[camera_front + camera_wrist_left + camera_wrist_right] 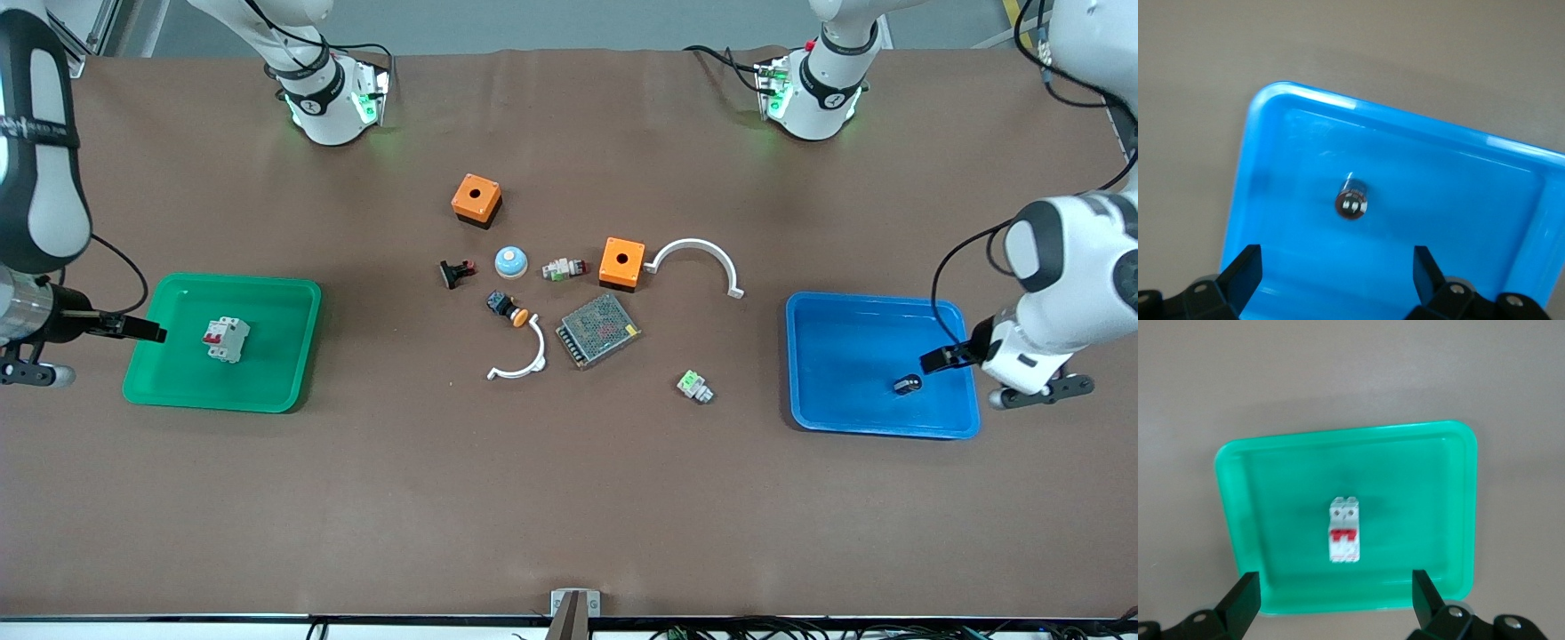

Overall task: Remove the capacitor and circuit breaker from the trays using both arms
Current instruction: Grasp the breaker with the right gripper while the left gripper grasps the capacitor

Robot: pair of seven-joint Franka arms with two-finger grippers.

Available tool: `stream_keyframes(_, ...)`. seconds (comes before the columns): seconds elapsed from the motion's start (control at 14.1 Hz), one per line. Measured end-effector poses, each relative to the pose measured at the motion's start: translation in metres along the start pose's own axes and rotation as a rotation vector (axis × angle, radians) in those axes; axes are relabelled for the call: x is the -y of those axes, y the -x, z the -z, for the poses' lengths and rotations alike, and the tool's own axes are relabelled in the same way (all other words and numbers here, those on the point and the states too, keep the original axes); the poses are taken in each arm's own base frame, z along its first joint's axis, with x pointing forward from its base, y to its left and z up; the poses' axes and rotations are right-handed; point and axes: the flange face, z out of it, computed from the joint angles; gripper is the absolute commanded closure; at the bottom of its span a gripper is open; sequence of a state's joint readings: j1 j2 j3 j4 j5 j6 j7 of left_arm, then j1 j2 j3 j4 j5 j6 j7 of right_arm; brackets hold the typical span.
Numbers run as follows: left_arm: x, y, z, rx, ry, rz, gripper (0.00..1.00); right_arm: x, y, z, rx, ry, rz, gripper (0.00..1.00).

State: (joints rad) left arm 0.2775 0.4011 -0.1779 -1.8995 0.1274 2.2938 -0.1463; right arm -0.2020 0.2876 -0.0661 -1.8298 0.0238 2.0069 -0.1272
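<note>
The breaker (227,340), a light-grey block with red levers, lies in the green tray (276,364) at the right arm's end of the table. It also shows in the right wrist view (1343,531) on the tray (1418,507). My right gripper (133,329) (1335,603) is open and empty over the tray's outer edge. The capacitor (907,385) (1351,200), a tiny black cylinder with a shiny end, lies in the blue tray (845,347) (1458,200) at the left arm's end. My left gripper (942,357) (1336,280) is open and empty over that tray, beside the capacitor.
Mid-table lie two orange boxes (476,200) (621,262), a mesh-covered box (598,331), two white arcs (702,253) (524,360), a blue-domed button (511,261), a black-and-red switch part (456,273), an orange-capped black button (507,308) and two green-and-white connectors (564,268) (694,386).
</note>
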Motion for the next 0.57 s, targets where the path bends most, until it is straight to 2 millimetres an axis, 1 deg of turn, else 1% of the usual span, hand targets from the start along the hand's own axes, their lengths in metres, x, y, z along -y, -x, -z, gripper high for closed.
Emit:
stream_keyframes(0.14, -0.002, -0.003, -0.031, -0.006, 0.016, -0.001, 0.08, -0.006, 0.008, -0.037, -0.042, 0.006, -0.004, 0.00)
stream_keyframes(0.28, -0.004, -0.004, -0.056, -0.006, 0.027, -0.002, 0.16, -0.004, 0.017, -0.073, -0.081, 0.012, -0.002, 0.01)
stream_keyframes(0.35, -0.005, -0.004, -0.066, -0.002, 0.030, -0.004, 0.21, -0.003, 0.022, -0.091, -0.093, 0.015, -0.001, 0.02)
stream_keyframes(0.5, -0.006, -0.003, -0.077, 0.005, 0.025, -0.013, 0.32, -0.001, 0.030, -0.126, -0.101, 0.019, 0.001, 0.05)
stream_keyframes(0.57, -0.006, -0.003, -0.079, 0.007, 0.022, -0.018, 0.34, 0.000, 0.033, -0.143, -0.096, 0.020, 0.002, 0.07)
